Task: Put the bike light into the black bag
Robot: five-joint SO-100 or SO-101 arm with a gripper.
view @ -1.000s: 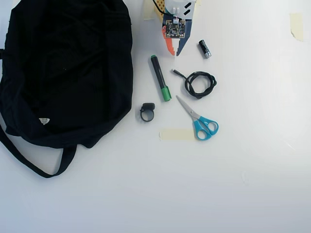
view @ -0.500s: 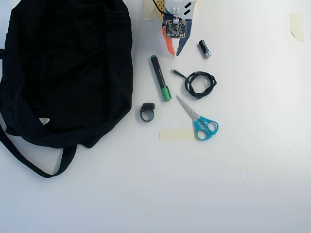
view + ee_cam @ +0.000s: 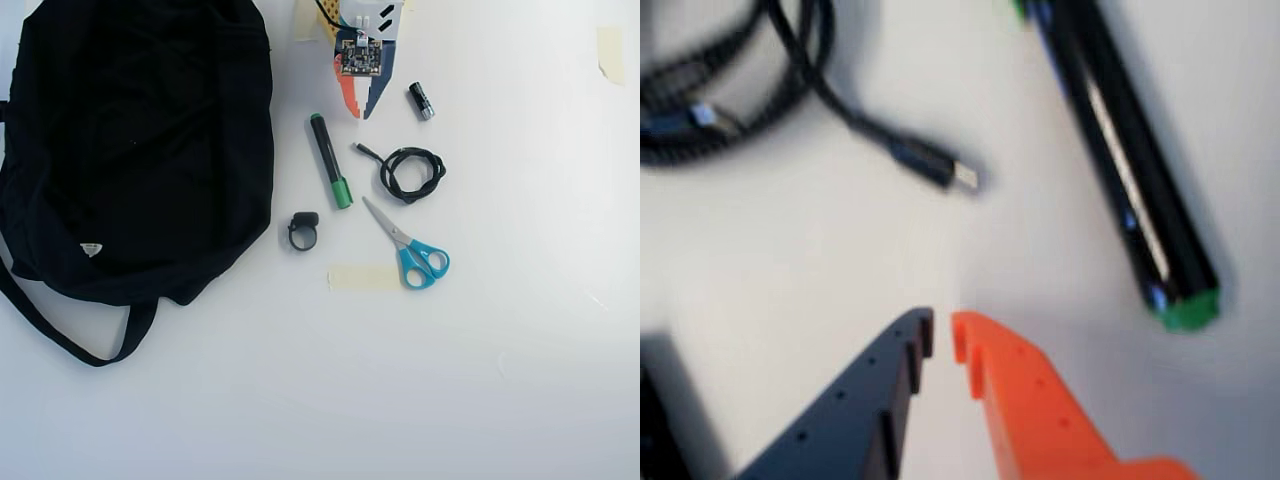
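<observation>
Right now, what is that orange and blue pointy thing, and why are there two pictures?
Those are a small robot arm's gripper: one orange jaw, one dark blue, nearly closed and holding nothing. The wrist view comes from a camera riding on the arm. The overhead view looks straight down on the white table. On it lie a big black fabric bag, a green-tipped black marker, a coiled black cable, blue-handled scissors, a short black cylinder and a tiny black bike light with a loop strap.

No text can be read; the black bag's small white label is illegible.
</observation>
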